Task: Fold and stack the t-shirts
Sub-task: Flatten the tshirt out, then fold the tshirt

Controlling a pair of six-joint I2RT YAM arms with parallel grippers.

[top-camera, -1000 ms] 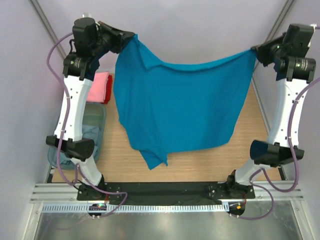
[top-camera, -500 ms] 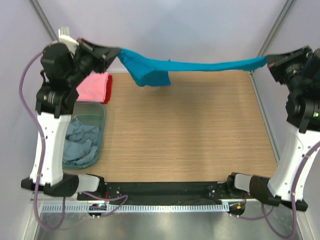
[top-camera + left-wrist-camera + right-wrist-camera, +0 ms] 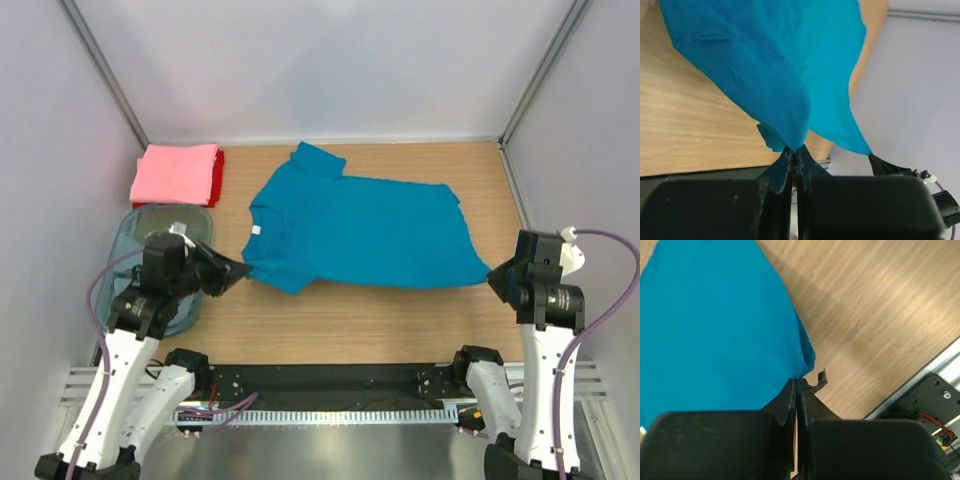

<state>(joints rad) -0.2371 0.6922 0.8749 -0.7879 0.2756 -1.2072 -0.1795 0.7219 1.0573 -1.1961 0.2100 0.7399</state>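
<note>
Left gripper [image 3: 240, 271], seen from overhead, was clamped shut on the teal shirt [image 3: 360, 235] at the cloth's 8 o'clock corner. The right gripper [image 3: 493, 279] was likewise closed on the hem corner at 4 o'clock. The shirt lay spread over the middle of the table [image 3: 400, 320], collar toward 9 o'clock. A folded pink shirt [image 3: 175, 172] rested on a red shirt [image 3: 219, 176] at 10 o'clock, beyond the bin [image 3: 135, 225].

Laying it out well likely called for even tension on both corners, and for letting go only once the near edge sat flat.

On the left wrist camera, the left gripper [image 3: 796, 155] pinched a gathered point of shirt [image 3: 765, 65], with soft folds fanning toward 12 o'clock.

On the right wrist camera, the right gripper [image 3: 796, 385] nipped a slightly curled corner; the shirt [image 3: 715, 315] looked smooth toward 10 o'clock.
</note>
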